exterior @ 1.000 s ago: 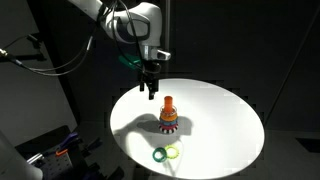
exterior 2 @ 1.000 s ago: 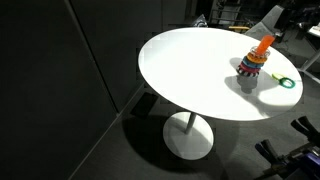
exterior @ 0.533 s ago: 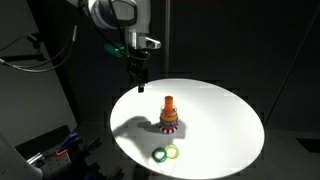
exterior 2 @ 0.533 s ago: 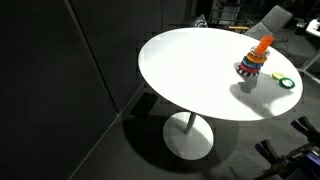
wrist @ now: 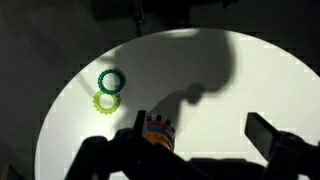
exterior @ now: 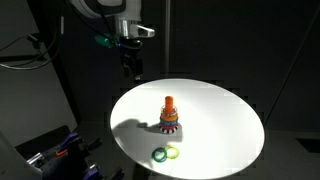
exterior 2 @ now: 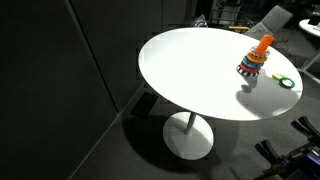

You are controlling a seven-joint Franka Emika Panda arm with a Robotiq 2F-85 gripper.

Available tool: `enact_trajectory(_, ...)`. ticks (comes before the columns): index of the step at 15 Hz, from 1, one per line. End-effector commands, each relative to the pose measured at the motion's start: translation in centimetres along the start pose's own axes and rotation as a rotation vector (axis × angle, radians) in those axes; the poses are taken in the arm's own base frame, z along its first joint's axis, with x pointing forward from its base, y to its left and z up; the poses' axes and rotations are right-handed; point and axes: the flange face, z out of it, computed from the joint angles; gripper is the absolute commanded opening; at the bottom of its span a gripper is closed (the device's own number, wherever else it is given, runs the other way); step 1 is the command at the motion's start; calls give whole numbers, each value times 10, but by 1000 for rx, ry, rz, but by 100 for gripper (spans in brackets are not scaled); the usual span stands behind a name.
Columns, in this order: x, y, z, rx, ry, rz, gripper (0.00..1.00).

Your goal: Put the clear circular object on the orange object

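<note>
The orange peg stands upright on its base of multicoloured rings near the middle of the round white table. It also shows in an exterior view. In the wrist view the striped base shows with the coloured rings on it, beside the left finger. My gripper hangs high over the table, near the peg. In the wrist view the gripper is open with nothing between the fingers. I cannot make out the clear circular object in any view.
A green ring and a yellow ring lie side by side near the table's edge, also seen in both exterior views. The surroundings are dark. The table stands on a single pedestal.
My gripper has risen and moved left, away from the orange peg toward the table's far edge. The toy and the loose rings have not moved.
</note>
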Motion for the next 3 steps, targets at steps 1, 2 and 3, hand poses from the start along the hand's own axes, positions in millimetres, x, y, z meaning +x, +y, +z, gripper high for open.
enact_trajectory(1,0,0,1,0,-3,0,100)
enact_trajectory(2,1,0,2,-1,-5,0,100)
enact_trajectory(3,1,0,3,-1,-7,0,100)
